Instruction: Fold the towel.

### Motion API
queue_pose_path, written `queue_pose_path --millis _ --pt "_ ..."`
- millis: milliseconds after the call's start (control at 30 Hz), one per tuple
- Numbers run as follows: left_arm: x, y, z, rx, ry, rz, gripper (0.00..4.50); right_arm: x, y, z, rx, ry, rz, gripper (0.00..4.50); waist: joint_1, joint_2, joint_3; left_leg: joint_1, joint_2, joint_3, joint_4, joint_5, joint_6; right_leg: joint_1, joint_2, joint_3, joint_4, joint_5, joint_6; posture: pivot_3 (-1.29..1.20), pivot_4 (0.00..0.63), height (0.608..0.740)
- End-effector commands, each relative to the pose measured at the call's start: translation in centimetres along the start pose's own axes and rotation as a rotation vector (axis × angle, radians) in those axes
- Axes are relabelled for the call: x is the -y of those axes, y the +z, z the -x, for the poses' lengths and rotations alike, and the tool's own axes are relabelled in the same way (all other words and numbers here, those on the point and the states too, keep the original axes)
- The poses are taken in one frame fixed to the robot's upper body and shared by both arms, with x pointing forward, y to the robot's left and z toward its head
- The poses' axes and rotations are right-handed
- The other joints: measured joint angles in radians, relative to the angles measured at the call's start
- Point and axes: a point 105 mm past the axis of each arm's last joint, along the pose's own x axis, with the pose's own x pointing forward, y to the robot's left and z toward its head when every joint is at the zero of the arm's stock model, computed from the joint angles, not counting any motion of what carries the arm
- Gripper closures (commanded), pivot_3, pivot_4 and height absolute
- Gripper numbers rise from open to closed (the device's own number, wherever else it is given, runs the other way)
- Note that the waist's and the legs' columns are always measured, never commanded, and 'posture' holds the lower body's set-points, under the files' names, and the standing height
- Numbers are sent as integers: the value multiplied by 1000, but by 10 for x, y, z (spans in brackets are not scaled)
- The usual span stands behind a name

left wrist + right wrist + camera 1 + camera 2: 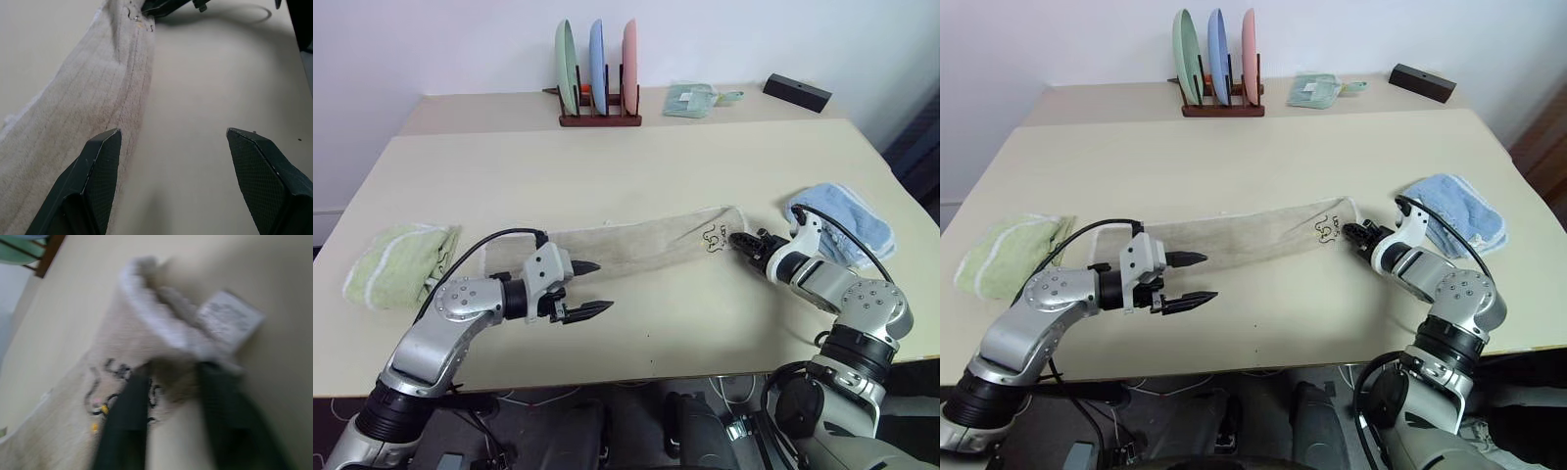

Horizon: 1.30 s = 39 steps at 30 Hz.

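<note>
The wide beige counter carries the long beige terry towel with pale edging, which lies across the middle of the frame as a narrow strip, apparently folded lengthwise already; judging from that, the crosswise folds are left. The right hand, at centre right, has its fingers closed on the towel's end by the dark embroidered logo. The left hand, at lower centre-left, stands partly open beside the strip's near edge, holding nothing. The strip's left end is hidden behind that arm, and the pinch itself is blurred in the right wrist view.
</note>
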Motion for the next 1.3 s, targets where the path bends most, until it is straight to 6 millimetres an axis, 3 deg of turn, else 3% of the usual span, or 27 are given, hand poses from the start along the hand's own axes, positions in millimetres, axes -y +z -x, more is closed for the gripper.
queue_pose_path --millis 33,167,267,467,600,767,867,967,1100,1233,1300 --pt "1 9 4 16 11 -45 983 -6 7 7 30 21 10 4450 0 0 0 0 0 0 0 -1 1 0 0 0 0 0 0 0 150 740" --pt "1 6 3 11 11 -45 983 -7 10 31 33 103 66 4450 6 0 0 0 0 0 0 -1 1 0 0 0 0 0 0 0 150 740" --pt "0 6 2 10 11 -46 983 -9 11 44 30 145 94 3191 3 0 0 0 0 0 0 -1 3 1 0 0 0 0 0 0 150 740" --pt "-5 4 2 2 6 -50 983 2 8 55 20 96 129 99 -2 0 0 1 2 0 0 -2 3 1 2 0 -1 0 0 0 150 740" --pt "-5 4 0 4 2 -51 983 8 16 45 75 10 192 43 -2 0 0 1 2 1 0 -2 3 1 2 1 -1 0 0 0 150 740" --pt "-6 4 0 2 10 -51 983 -6 33 35 135 44 474 43 0 1 0 1 1 1 0 -2 3 1 2 1 -1 0 0 0 150 740" --pt "-6 4 0 1 17 -50 983 -23 50 32 190 139 518 897 -1 0 0 1 1 1 0 -2 3 2 2 1 -1 0 0 0 150 740" --pt "-6 3 1 2 24 -48 983 -35 55 24 189 195 621 2380 -1 1 0 1 1 1 0 -2 3 1 2 1 -1 0 0 0 150 740" --pt "-5 3 -1 4 23 -44 983 -41 40 5 139 209 806 4452 0 0 0 1 2 1 0 -2 3 1 2 0 -2 0 0 0 150 740" --pt "-5 4 -2 9 25 -41 983 -41 24 -13 93 226 888 4452 3 0 0 1 2 1 0 -1 3 1 2 0 -2 0 0 0 150 740" --pt "-5 4 -3 10 25 -39 983 -32 17 -20 52 197 908 4452 4 0 0 1 1 1 0 -1 2 1 2 0 -2 0 0 0 150 740"
